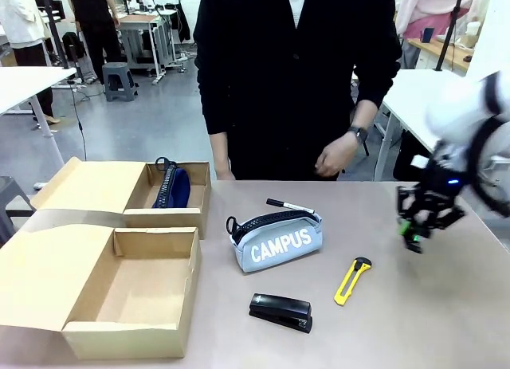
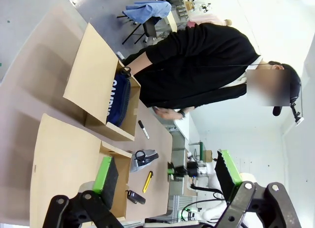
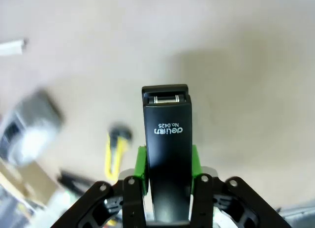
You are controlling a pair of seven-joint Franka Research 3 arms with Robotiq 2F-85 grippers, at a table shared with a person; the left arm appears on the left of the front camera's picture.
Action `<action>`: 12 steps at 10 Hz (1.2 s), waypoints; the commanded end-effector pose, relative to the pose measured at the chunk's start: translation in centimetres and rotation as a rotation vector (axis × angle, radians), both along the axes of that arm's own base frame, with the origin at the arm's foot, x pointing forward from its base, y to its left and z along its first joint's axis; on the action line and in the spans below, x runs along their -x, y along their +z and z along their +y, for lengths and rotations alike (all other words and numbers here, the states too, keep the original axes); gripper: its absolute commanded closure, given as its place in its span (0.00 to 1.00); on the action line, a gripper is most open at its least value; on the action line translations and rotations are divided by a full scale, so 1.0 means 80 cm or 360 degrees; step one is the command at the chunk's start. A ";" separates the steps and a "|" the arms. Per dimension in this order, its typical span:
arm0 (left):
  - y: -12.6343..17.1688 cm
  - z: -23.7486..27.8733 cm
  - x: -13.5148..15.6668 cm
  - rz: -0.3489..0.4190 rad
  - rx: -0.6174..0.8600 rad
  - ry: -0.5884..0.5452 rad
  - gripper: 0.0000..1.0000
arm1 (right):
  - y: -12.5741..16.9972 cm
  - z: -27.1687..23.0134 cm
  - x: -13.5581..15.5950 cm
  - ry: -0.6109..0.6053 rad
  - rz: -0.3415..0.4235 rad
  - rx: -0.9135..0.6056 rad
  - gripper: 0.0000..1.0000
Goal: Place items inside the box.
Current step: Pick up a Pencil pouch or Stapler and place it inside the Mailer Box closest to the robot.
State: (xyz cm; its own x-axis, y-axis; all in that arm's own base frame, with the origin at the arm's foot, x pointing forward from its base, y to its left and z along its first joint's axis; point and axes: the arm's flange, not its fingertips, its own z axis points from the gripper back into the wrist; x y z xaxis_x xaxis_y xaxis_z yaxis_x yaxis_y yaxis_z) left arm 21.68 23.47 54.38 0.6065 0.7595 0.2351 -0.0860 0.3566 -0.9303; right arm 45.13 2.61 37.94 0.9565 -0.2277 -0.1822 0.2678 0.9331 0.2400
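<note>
Light: bright and even, from overhead.
Shadows: soft and short under the pencil case [image 1: 276,241]; faint elsewhere on the table [image 1: 382,337].
Motion blur: right arm [image 1: 466,118] smeared white at the table's right edge, right gripper [image 1: 414,229] soft.
Right wrist view: stapler [image 3: 167,149] crisp, tabletop behind it streaked.
Left wrist view: sharp, wide-angle bend at the edges, white wall [image 2: 275,21] washed out.

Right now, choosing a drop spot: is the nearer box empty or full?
Empty: the nearer box shows bare cardboard floor; the navy pouch is in the farther box.
</note>
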 end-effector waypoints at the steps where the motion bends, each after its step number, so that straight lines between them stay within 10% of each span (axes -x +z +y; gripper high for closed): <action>1: 0.001 -0.002 -0.001 -0.0042 -0.0005 -0.0007 0.00 | 0.070 -0.048 0.089 0.0237 0.0012 -0.0067 1.00; 6: 0.001 -0.002 -0.001 -0.0042 -0.0005 -0.0007 0.00 | 0.094 0.047 0.210 0.1379 -0.0350 -0.0093 1.00; 7: 0.001 -0.002 -0.001 -0.0042 -0.0005 -0.0007 0.00 | 0.100 0.044 0.208 0.1091 -0.0484 -0.0114 1.00; 8: 0.001 -0.002 -0.001 -0.0042 -0.0005 -0.0007 0.00 | 0.112 0.040 0.202 0.1206 -0.0264 -0.0072 1.00; 9: 0.001 -0.002 -0.001 -0.0042 -0.0005 -0.0007 0.00 | 0.110 0.003 0.192 0.1099 -0.0330 -0.0212 0.63; 12: 0.001 -0.002 -0.001 -0.0042 -0.0005 -0.0007 0.00 | 0.117 -0.077 0.216 0.0757 -0.0650 -0.0569 0.63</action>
State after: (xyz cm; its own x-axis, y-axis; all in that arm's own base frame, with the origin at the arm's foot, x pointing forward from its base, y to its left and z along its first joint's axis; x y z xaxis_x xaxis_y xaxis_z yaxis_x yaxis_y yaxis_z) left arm 21.74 23.44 54.38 0.6073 0.7589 0.2348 -0.0876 0.3577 -0.9297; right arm 29.65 -1.94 47.71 0.9442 0.3068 0.1203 -0.3271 0.8292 0.4532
